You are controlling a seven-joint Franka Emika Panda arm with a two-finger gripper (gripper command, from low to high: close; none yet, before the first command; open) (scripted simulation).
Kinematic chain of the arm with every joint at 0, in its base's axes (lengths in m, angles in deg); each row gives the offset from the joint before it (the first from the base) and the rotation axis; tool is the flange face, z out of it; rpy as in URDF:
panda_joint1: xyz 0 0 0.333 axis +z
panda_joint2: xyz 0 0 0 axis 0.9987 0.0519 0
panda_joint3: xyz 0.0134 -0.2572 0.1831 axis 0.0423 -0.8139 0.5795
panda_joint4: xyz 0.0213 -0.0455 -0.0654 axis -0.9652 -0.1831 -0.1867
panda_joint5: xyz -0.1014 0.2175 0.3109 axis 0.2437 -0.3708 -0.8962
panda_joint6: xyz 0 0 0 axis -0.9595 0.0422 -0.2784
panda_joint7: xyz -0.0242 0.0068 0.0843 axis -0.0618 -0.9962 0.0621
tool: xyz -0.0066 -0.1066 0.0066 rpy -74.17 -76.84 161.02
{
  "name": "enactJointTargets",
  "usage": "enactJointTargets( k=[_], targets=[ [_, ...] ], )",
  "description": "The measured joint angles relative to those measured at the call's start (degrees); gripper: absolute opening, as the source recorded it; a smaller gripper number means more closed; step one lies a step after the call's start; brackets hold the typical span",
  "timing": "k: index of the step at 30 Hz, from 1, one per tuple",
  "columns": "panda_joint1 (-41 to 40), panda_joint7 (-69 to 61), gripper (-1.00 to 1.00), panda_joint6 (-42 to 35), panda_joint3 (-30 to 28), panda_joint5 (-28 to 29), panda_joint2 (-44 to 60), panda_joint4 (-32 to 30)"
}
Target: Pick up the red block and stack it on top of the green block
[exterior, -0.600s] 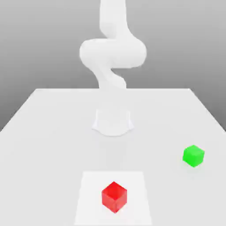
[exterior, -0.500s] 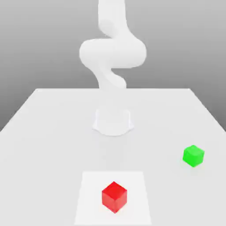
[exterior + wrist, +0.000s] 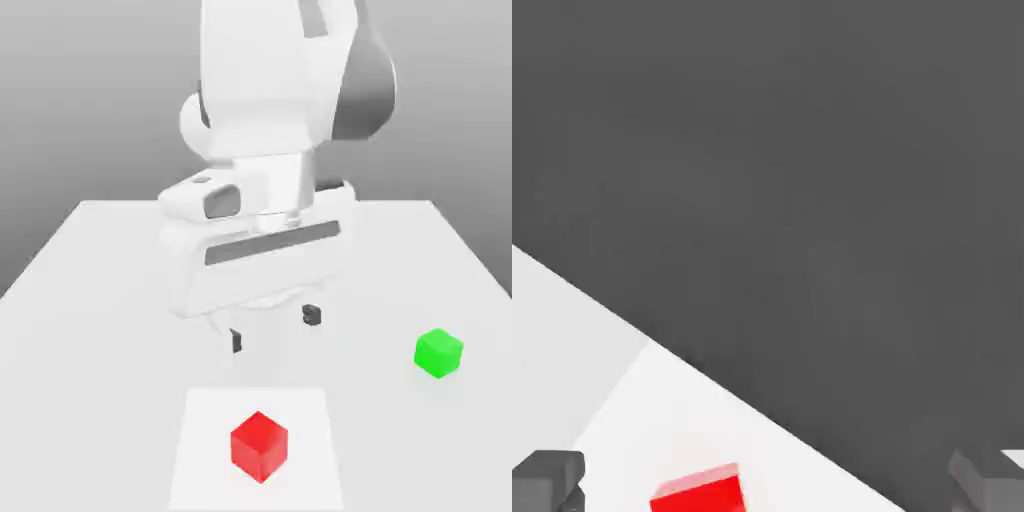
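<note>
1. Step in hand, as I read it: approach to the red block [image 3: 259, 446]; nothing lifted yet.
2. Pincer [image 3: 273, 328]: released, jaws wide, holding nothing, above the desk [image 3: 90, 290].
3. Red block: on a paler square patch, at 6 o'clock from the pincer, apart.
4. Green block [image 3: 439, 353]: at 3 o'clock, well apart.
5. Next move calls for centring over red, then descending.

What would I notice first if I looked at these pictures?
Probably the big white robot arm towering in the middle of the exterior view, with its open gripper hanging above the white table. Next, the bright red block sitting on a paler square patch at the front, in front of the gripper. The green block sits alone toward the exterior view's right.
</note>
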State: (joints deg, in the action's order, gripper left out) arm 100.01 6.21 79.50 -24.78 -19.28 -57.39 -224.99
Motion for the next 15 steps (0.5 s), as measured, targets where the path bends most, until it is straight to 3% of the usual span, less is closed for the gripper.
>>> enactJointTargets(
  k=[4, 9, 10, 15],
  targets=[
    [-0.3, -6.4, 0.00, 4.1, 0.1, 1.3, 8.0, -2.8],
    [-2.8, -10.8, 0.00, 12.2, 3.4, -2.5, 18.3, -2.0],
    [-3.5, -11.4, -1.00, 13.7, 4.3, -3.3, 20.2, -1.7],
    [-3.5, -11.3, -1.00, 13.6, 4.3, -3.3, 20.2, -1.7]
  ],
)
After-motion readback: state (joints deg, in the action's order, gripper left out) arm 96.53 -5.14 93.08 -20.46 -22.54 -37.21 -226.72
